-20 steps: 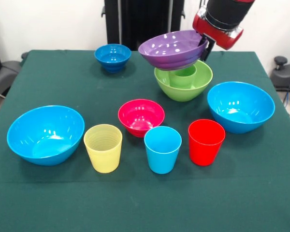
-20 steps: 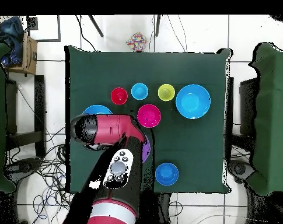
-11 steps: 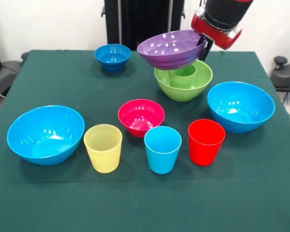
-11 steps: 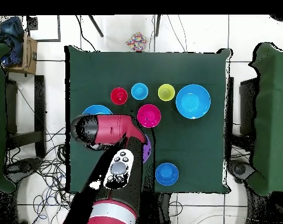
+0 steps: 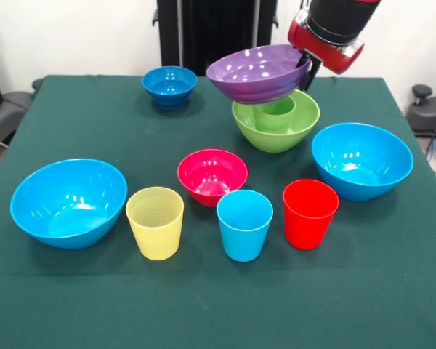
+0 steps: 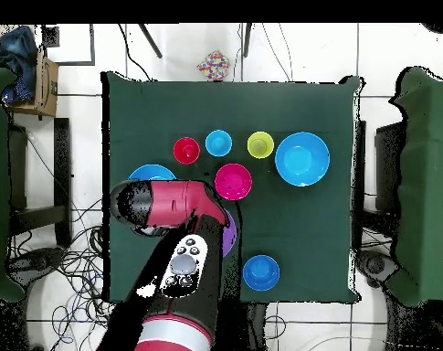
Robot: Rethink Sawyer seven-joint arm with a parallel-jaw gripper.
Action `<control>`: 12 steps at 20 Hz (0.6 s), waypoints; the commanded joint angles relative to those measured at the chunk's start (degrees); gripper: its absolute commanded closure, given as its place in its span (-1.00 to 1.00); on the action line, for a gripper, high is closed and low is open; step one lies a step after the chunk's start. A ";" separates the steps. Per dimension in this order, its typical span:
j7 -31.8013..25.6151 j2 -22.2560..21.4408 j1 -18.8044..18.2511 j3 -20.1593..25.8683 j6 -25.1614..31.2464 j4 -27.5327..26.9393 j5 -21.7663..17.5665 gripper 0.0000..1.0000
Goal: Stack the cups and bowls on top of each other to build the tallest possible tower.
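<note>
Purple bowl (image 5: 259, 73) held up in the air, tilted, its right rim pinched by the gripper (image 5: 306, 67), closed on that edge. Hangs over the left part of the lime-green bowl (image 5: 276, 121), apart from it, not resting on its rim. Green cup (image 5: 275, 116) standing upright inside the lime-green bowl, near the far side of the table (image 5: 94, 116), right of centre in the front view.

Small dark blue bowl (image 5: 169, 86) at the far left, well apart from the rest. Large light blue bowl (image 5: 362, 160) on the right, just in front of the lime-green one. Second large light blue bowl (image 5: 69, 202) on the near left. Small pink-red bowl (image 5: 212, 176) near the middle. In front, a row of three upright cups: pale yellow cup (image 5: 155, 222) beside the left blue bowl, light blue cup (image 5: 244, 225) just in front of the pink-red bowl, red cup (image 5: 309, 213) to its right. None of the three touching another.

From overhead, red and black arm (image 6: 170, 203) covering the lime-green bowl and most of the purple bowl, only a purple sliver (image 6: 227, 239) showing at its side.
</note>
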 commanded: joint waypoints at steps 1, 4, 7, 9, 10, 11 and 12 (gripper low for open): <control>9.45 1.59 1.47 2.74 1.75 -2.10 2.13 1.00; 9.66 1.81 1.70 2.61 1.53 -2.34 2.21 1.00; 9.46 1.76 1.86 2.68 0.27 -1.97 2.41 1.00; 8.65 1.42 1.40 3.36 -1.04 -1.26 2.85 1.00; 8.57 1.40 1.29 3.47 -1.09 -1.17 3.07 1.00; 8.44 1.36 1.28 3.54 -1.20 -1.10 3.22 1.00; 8.60 1.43 1.47 3.28 -1.07 -1.30 3.22 1.00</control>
